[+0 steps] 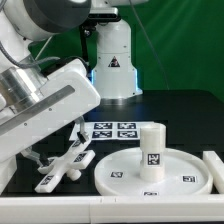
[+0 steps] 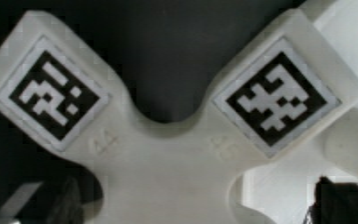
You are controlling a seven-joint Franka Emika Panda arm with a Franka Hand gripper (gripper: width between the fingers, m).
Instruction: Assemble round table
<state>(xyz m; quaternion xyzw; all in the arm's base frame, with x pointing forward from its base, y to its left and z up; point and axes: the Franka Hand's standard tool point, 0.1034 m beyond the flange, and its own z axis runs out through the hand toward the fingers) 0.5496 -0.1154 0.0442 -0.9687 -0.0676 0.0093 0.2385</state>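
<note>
The white four-armed cross piece (image 1: 63, 166) lies tilted on the black table at the exterior view's left. In the wrist view it fills the picture (image 2: 176, 150), with two tagged arms spreading away. My gripper (image 1: 73, 147) is low over it. Its dark fingers (image 2: 60, 200) stand wide apart on either side of the cross piece's middle, and the gripper (image 2: 202, 208) looks open around it. The large rimmed round disc (image 1: 120, 172) lies flat to the exterior view's right. The short thick cylinder post (image 1: 152, 145) stands upright on the disc's middle.
The marker board (image 1: 112, 130) lies flat behind the cross piece and the disc. A white raised border (image 1: 214, 168) runs along the exterior view's front edge of the table. The robot's base (image 1: 110, 60) stands at the back.
</note>
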